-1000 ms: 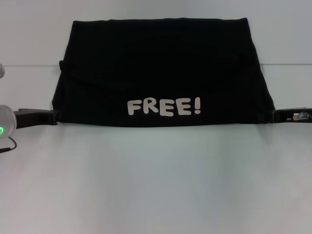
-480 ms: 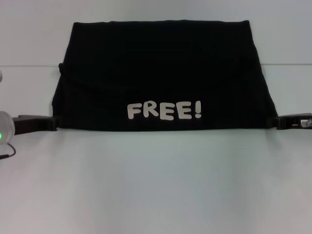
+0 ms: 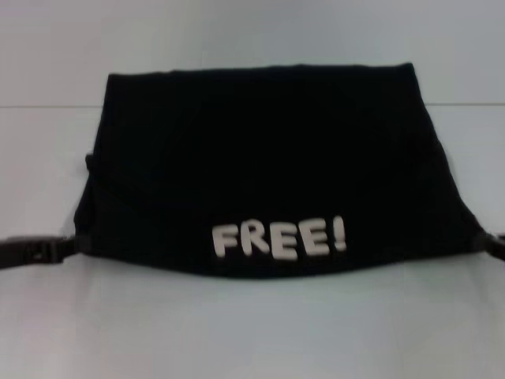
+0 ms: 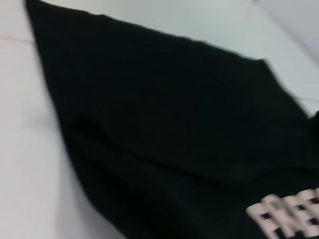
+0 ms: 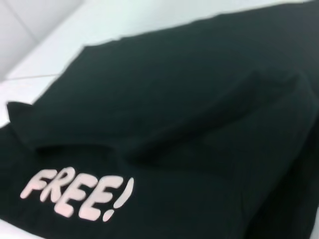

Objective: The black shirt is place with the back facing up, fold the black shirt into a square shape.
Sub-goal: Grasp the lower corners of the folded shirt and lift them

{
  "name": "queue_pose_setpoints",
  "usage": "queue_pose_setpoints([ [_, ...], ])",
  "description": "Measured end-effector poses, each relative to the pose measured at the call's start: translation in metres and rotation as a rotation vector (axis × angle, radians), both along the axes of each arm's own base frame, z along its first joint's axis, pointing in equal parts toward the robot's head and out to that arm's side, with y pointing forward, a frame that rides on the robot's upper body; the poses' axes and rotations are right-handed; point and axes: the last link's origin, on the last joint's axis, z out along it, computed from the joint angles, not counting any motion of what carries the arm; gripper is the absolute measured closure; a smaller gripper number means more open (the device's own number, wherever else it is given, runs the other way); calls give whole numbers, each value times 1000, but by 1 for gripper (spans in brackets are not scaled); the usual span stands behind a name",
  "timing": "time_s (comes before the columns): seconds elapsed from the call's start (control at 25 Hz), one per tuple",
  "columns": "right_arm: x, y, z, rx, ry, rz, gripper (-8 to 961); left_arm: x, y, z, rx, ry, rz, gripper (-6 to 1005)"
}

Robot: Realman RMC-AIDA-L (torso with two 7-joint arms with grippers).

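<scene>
The black shirt (image 3: 260, 150) fills the middle of the head view, folded over, with the white letters "FREE!" (image 3: 278, 238) along its near edge. My left gripper (image 3: 69, 246) meets the shirt's near left corner and is shut on the fabric. At the near right corner my right gripper (image 3: 491, 241) holds the cloth the same way, mostly cut off by the picture's edge. The near edge sags slightly between the two. The left wrist view shows the black shirt (image 4: 174, 124) close up. In the right wrist view the black shirt (image 5: 189, 109) lies in layered folds above the lettering.
The shirt is over a white table (image 3: 252, 332), with bare surface between it and me. A seam line (image 3: 47, 106) crosses the table behind the shirt.
Both grippers have moved toward me with the shirt's near corners. The whole shirt has shifted nearer, and its lettered edge now sits lower and larger in the head view.
</scene>
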Motion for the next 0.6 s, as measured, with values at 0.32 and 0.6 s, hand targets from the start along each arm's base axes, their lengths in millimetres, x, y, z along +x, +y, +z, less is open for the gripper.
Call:
queue_pose_setpoints([
  [0.32,22,-68,21,-28,82,104,949,7,-47,-4,-144,-177,-90,999],
  [0.6,35,-118,21,-70,121,124,949,6,-82,-6,-237,-247,-123,998],
])
